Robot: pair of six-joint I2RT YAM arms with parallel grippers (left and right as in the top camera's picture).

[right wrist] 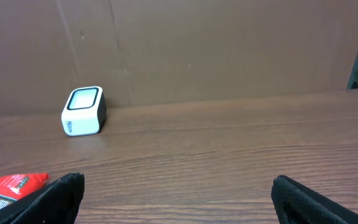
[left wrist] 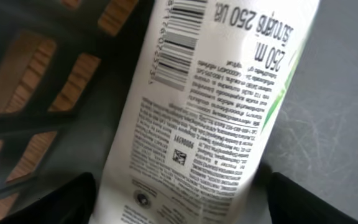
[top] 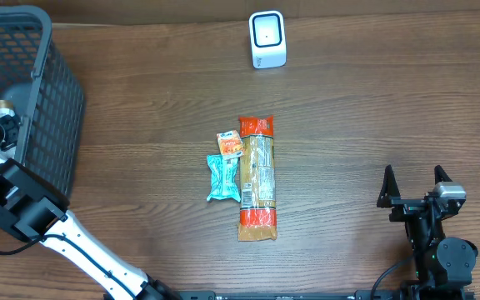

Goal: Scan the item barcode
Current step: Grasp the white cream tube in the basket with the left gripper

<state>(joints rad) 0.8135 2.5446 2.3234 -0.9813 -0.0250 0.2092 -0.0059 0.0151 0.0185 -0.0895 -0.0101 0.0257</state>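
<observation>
- Overhead: a dark mesh basket (top: 57,92) stands at the bench's (top: 390,100) far left corner, and the left arm (top: 23,208) reaches down into it, so its jaws are hidden here.
- A white scanner (top: 267,40) sits at the far edge, well apart from the basket.
- Mid-bench lie a long packet (top: 257,177), a teal packet (top: 222,177) touching its left side, and a small orange sachet (top: 229,143) just above the teal one.
- The right gripper (top: 413,175) hovers near the right edge, jaws spread, nothing between them.
- Left wrist: a white tube (left wrist: 204,124) fills the frame, lying inside the basket beside its mesh wall, with its barcode (left wrist: 182,37) facing the camera.
- The left gripper (left wrist: 182,193) has one jaw on either side of the tube; I cannot tell whether they pinch it.
- Right wrist: the right gripper's jaws stand wide over bare bench; the scanner is far off to the left, and the long packet's red end shows at the lower left.
</observation>
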